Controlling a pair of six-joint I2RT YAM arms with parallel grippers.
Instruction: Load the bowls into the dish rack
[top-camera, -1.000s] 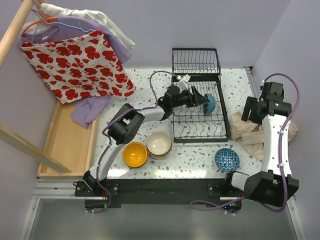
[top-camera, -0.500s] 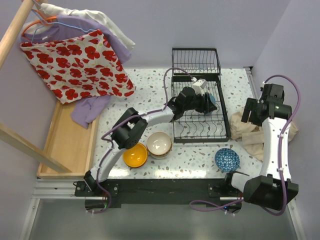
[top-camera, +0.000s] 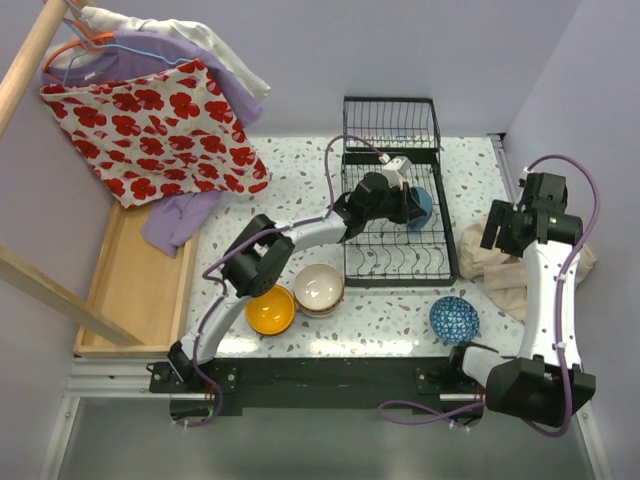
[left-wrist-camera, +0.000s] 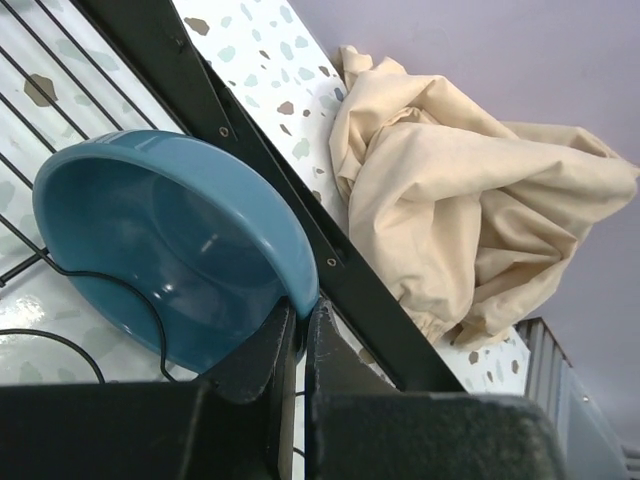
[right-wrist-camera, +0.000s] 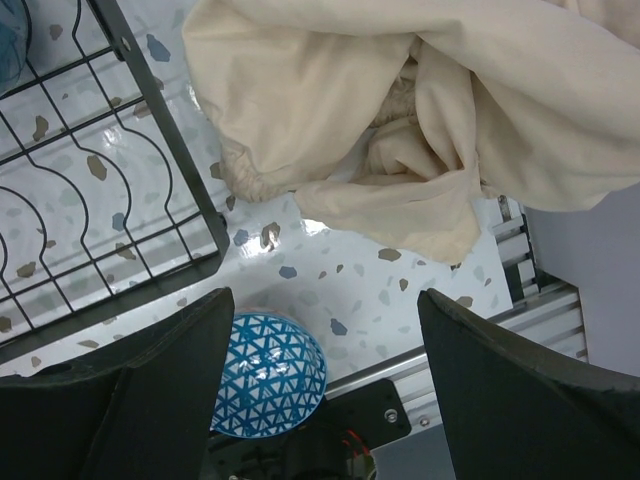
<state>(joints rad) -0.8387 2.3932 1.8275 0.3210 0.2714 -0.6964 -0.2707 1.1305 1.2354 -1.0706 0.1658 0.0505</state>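
Observation:
A plain blue bowl (top-camera: 421, 207) (left-wrist-camera: 170, 240) stands on edge among the tines at the right side of the black dish rack (top-camera: 400, 268) (left-wrist-camera: 262, 160). My left gripper (top-camera: 408, 204) (left-wrist-camera: 303, 318) reaches over the rack and is shut on that bowl's rim. My right gripper (top-camera: 506, 236) (right-wrist-camera: 325, 300) hangs open and empty over the table right of the rack. Below it sits a blue-white patterned bowl (top-camera: 454, 319) (right-wrist-camera: 270, 375). An orange-yellow bowl (top-camera: 270, 309) and a cream bowl (top-camera: 319, 287), stacked on another bowl, sit left of the rack's near end.
A crumpled beige cloth (top-camera: 490, 268) (right-wrist-camera: 400, 120) (left-wrist-camera: 460, 200) lies right of the rack, under my right arm. A wooden tray (top-camera: 135, 290) lies at the far left. Clothes (top-camera: 150, 120) hang from a wooden rail at the back left.
My left arm has reached further right across the rack toward the blue bowl, and its gripper has closed from open. The right arm has barely moved.

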